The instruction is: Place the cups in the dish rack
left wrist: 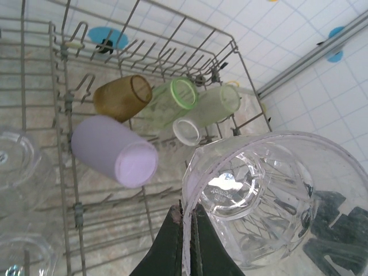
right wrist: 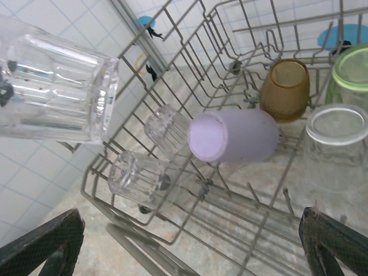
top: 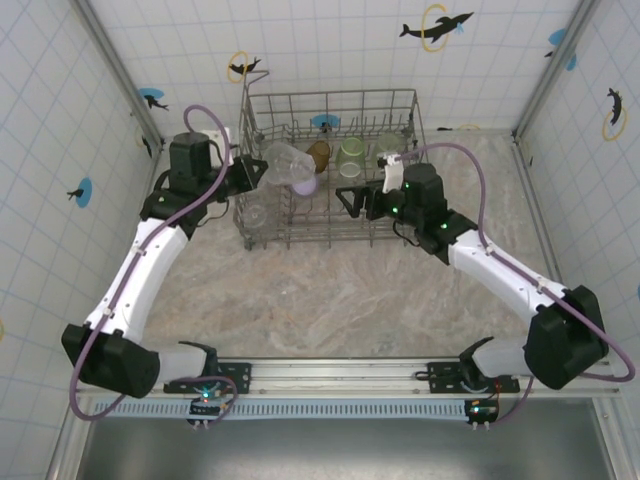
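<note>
one clear cup (left wrist: pixel 253 201) held sideways, base over dish rack (top: pixel 330 95).

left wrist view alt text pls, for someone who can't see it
The left pincer grips a clear cup by its rim, held above the dish rack. Inside the rack sit a lilac cup on its side, an amber cup and two pale green cups.

The grey wire dish rack (top: pixel 300 110) stood upper centre. Inside, the lilac cup (left wrist: pixel 115 150) lay on its side, the amber cup (left wrist: pixel 122 96) and two green cups (left wrist: pixel 169 103) higher in frame, clear cups (right wrist: pixel 138 175) lower left. A clear tumbler (left wrist: pixel 253 195) hung tilted above.
</note>
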Robot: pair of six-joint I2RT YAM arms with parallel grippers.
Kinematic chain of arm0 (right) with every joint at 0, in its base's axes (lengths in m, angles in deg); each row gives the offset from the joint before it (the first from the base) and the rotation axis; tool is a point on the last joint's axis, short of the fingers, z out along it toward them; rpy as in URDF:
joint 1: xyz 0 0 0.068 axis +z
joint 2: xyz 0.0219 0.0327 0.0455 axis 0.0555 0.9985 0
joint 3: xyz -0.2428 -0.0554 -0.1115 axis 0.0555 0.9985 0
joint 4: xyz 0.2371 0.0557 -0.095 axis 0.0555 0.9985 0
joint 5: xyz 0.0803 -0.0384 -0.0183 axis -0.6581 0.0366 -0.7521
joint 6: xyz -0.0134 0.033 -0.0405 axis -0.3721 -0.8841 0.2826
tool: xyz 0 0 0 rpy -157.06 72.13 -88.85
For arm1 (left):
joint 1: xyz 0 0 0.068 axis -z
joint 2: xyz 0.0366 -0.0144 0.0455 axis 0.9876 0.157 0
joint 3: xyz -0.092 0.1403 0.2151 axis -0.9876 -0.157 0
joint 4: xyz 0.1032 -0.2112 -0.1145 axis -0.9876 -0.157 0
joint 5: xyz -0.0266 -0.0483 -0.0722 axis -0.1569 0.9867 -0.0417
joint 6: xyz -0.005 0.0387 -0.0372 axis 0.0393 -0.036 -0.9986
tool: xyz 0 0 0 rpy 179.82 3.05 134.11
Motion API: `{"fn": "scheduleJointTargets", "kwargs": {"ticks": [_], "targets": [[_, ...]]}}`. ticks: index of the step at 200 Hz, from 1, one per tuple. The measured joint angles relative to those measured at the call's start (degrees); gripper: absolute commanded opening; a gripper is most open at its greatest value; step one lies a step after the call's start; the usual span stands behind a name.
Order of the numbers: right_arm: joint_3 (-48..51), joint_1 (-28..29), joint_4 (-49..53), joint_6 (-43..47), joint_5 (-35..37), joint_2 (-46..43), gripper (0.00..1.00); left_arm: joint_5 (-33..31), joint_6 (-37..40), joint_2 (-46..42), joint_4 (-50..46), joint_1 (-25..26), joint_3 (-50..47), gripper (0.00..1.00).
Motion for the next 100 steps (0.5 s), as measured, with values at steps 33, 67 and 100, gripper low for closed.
{"fn": "scheduleJointTargets", "kwargs": {"ticks": [33,67,100], "targets": [[-2.6,-2.86,-1.7,-2.99,-5.81,3.37,0.99,0.42,0.22,3.74,3.58,0.0,0.0,0.0],[-3.06,-5.01,-5.92,-7.15,-11.02,6.67,0.99,4.48,-1.55,6.1,9.77,-2.21,-2.12,0.0],[-3.06,-6.19,-11.5,-10.93,-14.88,9.38,0.99,12.28,-10.34,6.4,24.22,-6.82,-9.81,0.0]]}}
